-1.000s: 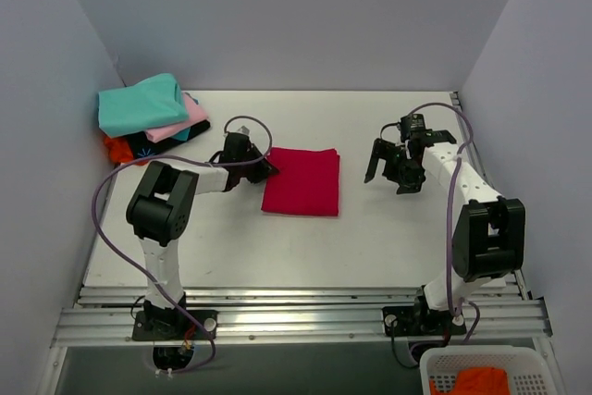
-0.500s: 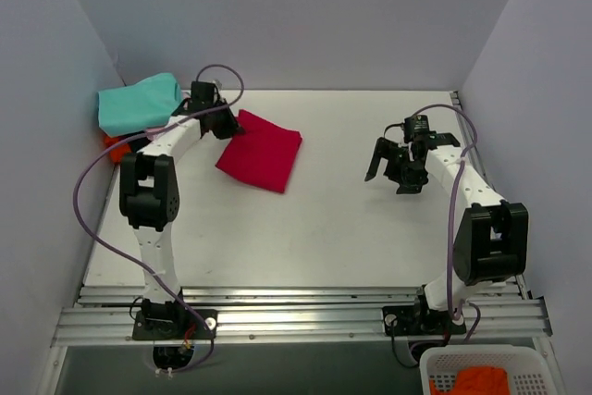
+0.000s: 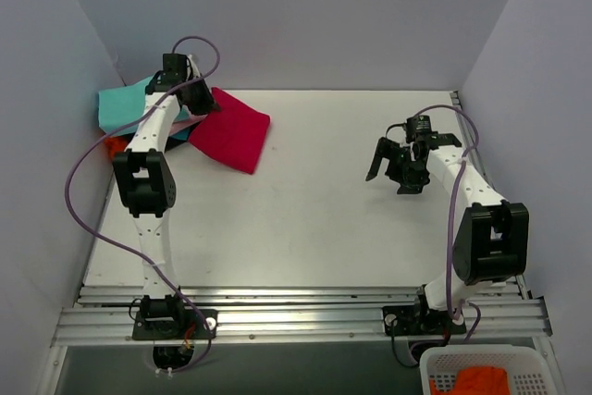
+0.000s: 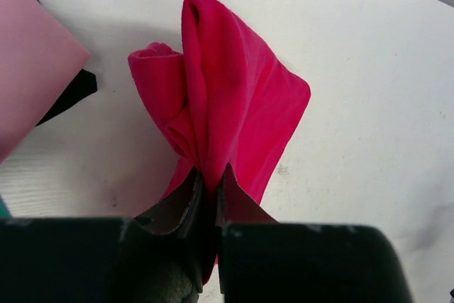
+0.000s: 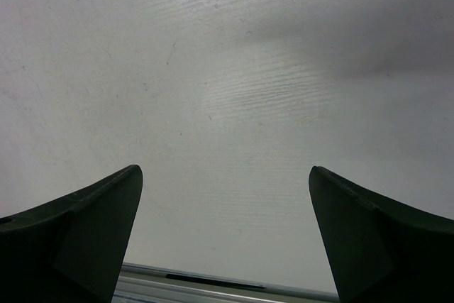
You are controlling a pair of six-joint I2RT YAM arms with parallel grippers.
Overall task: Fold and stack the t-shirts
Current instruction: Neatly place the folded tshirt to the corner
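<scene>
The folded crimson t-shirt [image 3: 231, 131] is at the far left of the table [image 3: 305, 219], just beside the pile of other shirts in the far left corner. In the left wrist view its cloth [image 4: 227, 104] is bunched into a thick fold. Its lower end touches the table.

The left gripper [image 4: 211, 175] is clamped on one edge of this shirt, with the two fingers pressed together and the red cloth between them. From above I see it [image 3: 202, 106] between the shirt and the pile.

In the pile, the teal shirt [image 3: 120, 108] is on top, and the orange one [image 3: 116, 147] shows at the near side. The wrist camera also shows a pink one [image 4: 28, 90] with a black one [image 4: 71, 94] under it.

The right gripper [image 3: 390, 173] is well apart, over the right part of the table. Its fingers are spread wide and hold nothing, with only bare table under them.

A white basket [image 3: 472, 363] with orange cloth inside stands at the near right corner.
</scene>
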